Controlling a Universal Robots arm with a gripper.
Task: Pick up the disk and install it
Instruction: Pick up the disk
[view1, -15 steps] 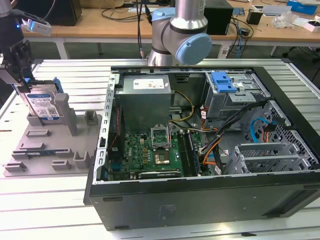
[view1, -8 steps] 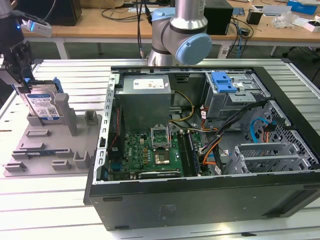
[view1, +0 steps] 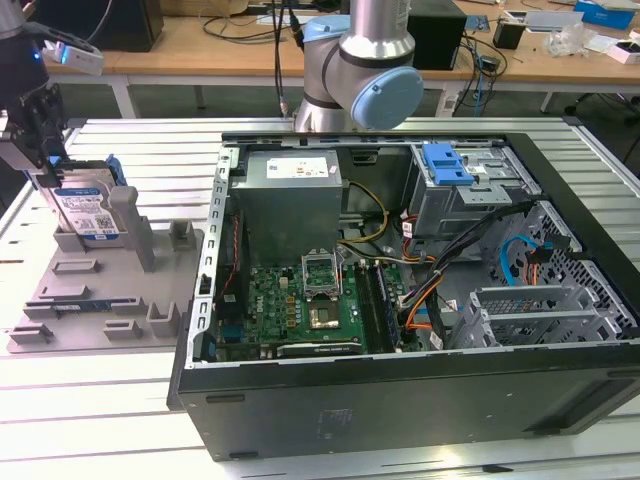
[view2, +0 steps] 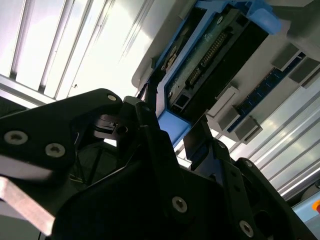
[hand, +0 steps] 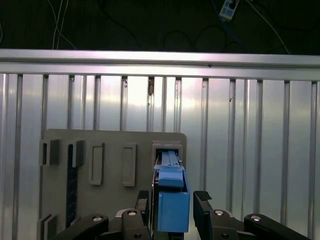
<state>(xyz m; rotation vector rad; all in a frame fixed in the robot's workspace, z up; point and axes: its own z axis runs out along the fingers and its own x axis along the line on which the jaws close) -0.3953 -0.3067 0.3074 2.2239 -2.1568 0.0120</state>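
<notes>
Grey fixture tray (view1: 80, 300) at exterior view's left — disk (view1: 88, 212) stands on edge in its slot, straight below gripper (view1: 45, 172). In first wrist view I see jaws parted, straddling disk's thin blue-railed edge; seemingly not clamped. Open computer case (view1: 400, 400) well apart, rightward.

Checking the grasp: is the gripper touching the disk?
Cannot tell. In the first wrist view the gripper straddles the disk: one finger shows a gap, the other lies right beside the blue rail, contact unclear.
</notes>
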